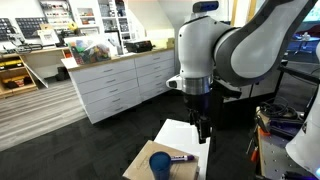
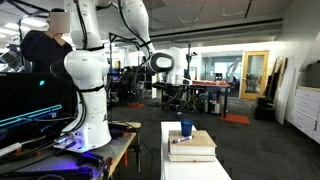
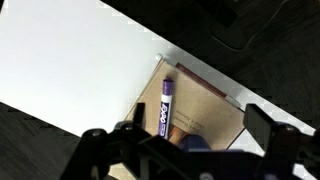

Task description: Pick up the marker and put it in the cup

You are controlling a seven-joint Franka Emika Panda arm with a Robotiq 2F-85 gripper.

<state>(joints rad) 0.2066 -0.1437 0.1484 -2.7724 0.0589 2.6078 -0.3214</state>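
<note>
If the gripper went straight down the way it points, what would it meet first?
Probably the marker or the cup beside it on the stack of books: the wrist view shows both between the open gripper's fingers. Depth is unclear, so I cannot tell which comes first.

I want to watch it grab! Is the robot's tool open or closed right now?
Tool: open, holding nothing; the marker lies below it.
</note>
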